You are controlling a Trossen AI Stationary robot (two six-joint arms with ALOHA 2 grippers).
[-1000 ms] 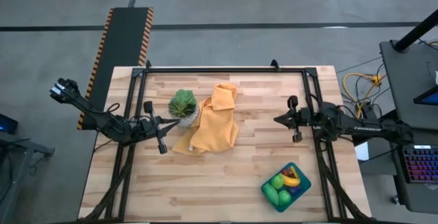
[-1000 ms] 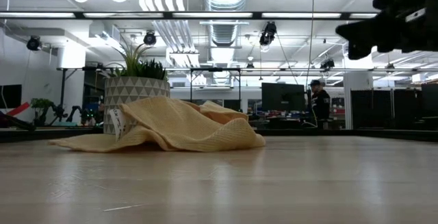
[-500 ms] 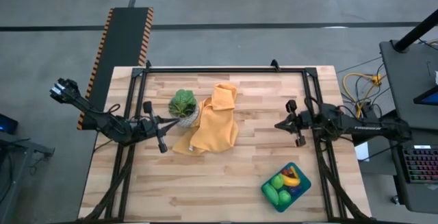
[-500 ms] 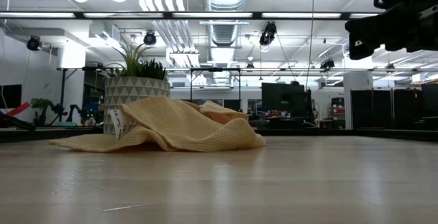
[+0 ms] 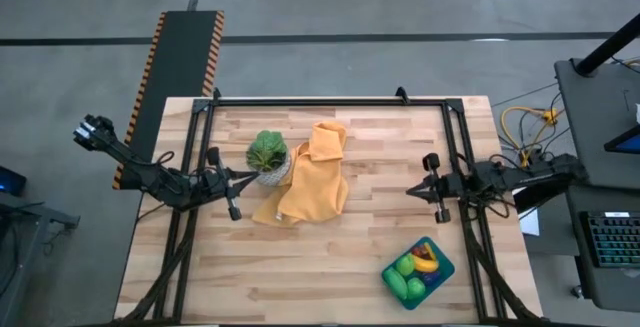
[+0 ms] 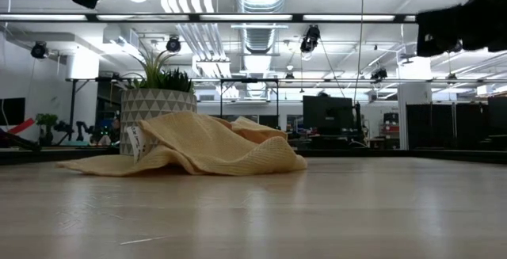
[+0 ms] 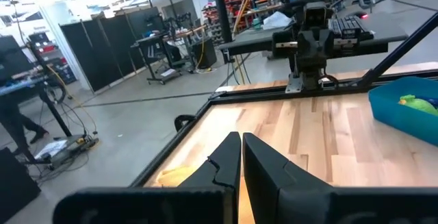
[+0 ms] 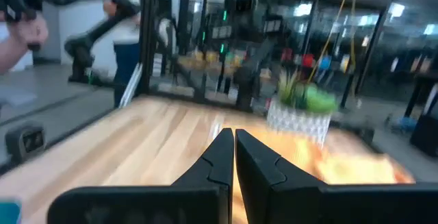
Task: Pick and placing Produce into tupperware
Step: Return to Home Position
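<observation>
Tupperware (image 5: 446, 266) sits near a corner of the broad, pale planked-wood table (image 5: 340, 252), on the right arm's side. Crumpled soft orange cloth (image 5: 305, 182) sprawls beside a leafy potted plant (image 5: 266, 151). The teal, round-cornered plastic tub holds glossy produce (image 5: 405, 265): green lumps, a curved banana. Left gripper (image 7: 241, 139) and right gripper (image 8: 233, 135) hover closed, empty.

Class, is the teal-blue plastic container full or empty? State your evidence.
Not empty, fairly full: the high view shows green toy pieces and a yellow toy banana lying inside the shallow teal-blue rectangular plastic container.
</observation>
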